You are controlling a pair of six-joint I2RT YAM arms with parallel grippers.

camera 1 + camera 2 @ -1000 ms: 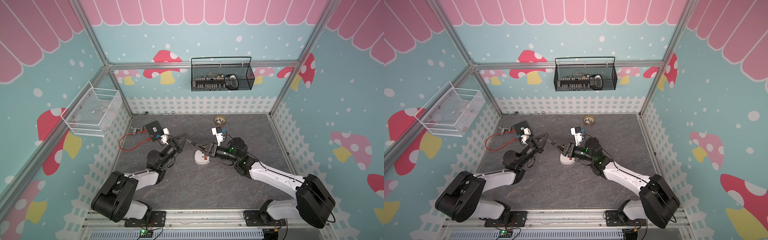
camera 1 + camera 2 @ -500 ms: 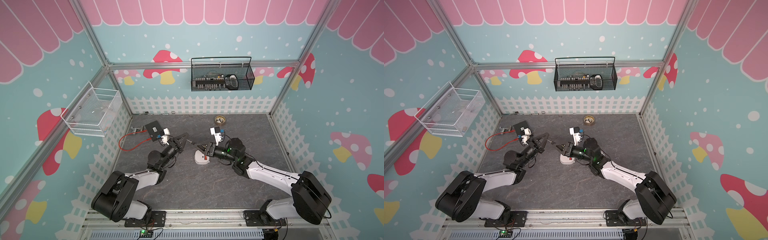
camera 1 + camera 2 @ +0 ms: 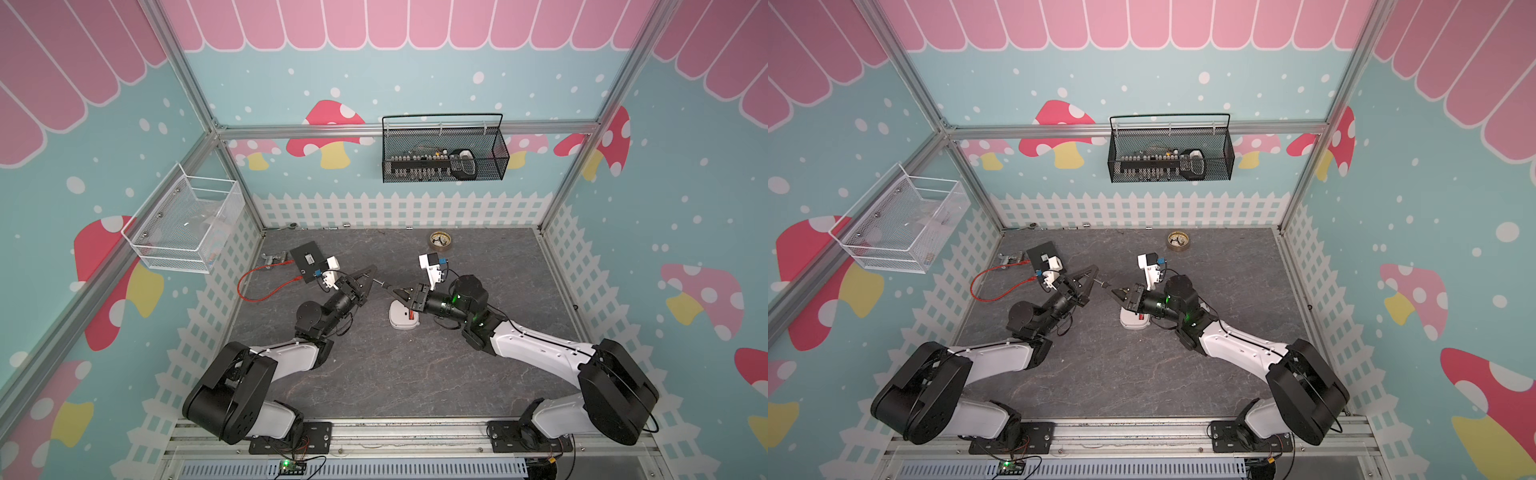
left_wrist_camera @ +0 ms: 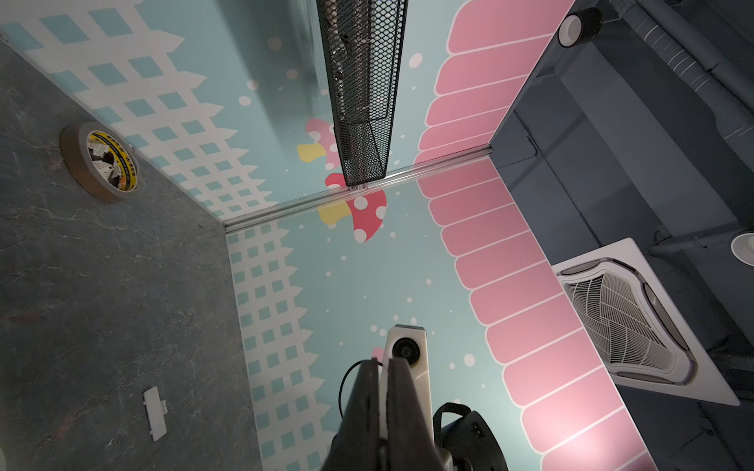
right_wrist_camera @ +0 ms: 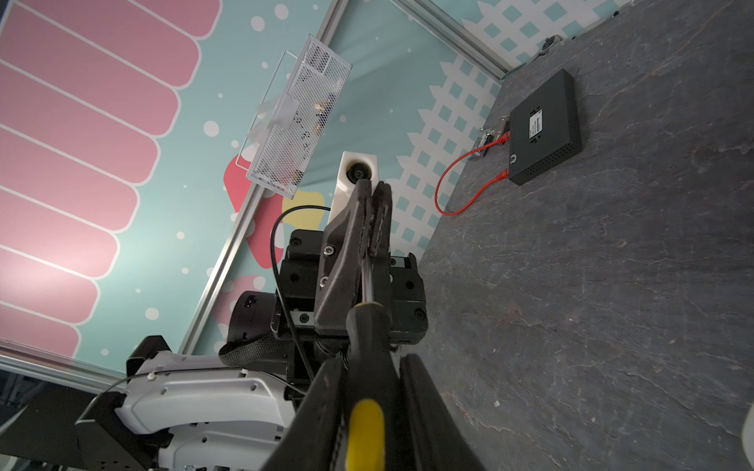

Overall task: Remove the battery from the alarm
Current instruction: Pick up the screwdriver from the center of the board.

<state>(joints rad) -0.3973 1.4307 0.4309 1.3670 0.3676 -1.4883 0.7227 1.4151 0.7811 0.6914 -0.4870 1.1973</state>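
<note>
The white alarm (image 3: 399, 320) (image 3: 1130, 322) lies back up on the grey table, under my right wrist. The red-orange battery (image 3: 411, 314) (image 3: 1141, 316) sits in its recess. Above it a black-and-yellow screwdriver (image 5: 367, 350) spans the gap between my two grippers. My left gripper (image 3: 371, 277) (image 3: 1094, 278) (image 4: 383, 363) is shut on the metal shaft (image 5: 366, 277). My right gripper (image 3: 395, 292) (image 3: 1115, 293) (image 5: 369, 363) is shut on the handle, one finger against each side. Neither gripper touches the alarm.
A small white cover plate (image 4: 155, 414) lies on the table. A brown tape roll (image 3: 440, 240) (image 4: 102, 161) sits near the back wall. A black box (image 3: 309, 262) with a red cable (image 3: 266, 291) is at the back left. Wire baskets (image 3: 444, 160) (image 3: 187, 224) hang on the walls.
My right gripper's jaws have narrowed round the screwdriver handle, and that arm has edged toward the left gripper. The left gripper has stayed shut on the shaft.
</note>
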